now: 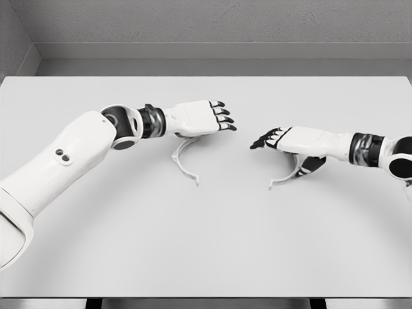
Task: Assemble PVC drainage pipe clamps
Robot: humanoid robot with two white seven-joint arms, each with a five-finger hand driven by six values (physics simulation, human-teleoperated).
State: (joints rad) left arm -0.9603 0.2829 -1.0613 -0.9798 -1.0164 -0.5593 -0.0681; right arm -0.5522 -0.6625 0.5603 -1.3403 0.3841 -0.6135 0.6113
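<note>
Two white curved clamp halves are laid on the white table [206,244]; the left clamp half [183,161] is located left of centre, partly under the left hand [203,118]; the right clamp half [291,175] is located right of centre, partly under the right hand [296,141]. Whether either half is grasped cannot be told; both hands are held palm-down, fingers extended toward each other, only a small gap between their fingertips.

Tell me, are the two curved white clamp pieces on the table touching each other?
Apart. The head view shows bare table between the left clamp half and the right clamp half, one under each hand.
</note>
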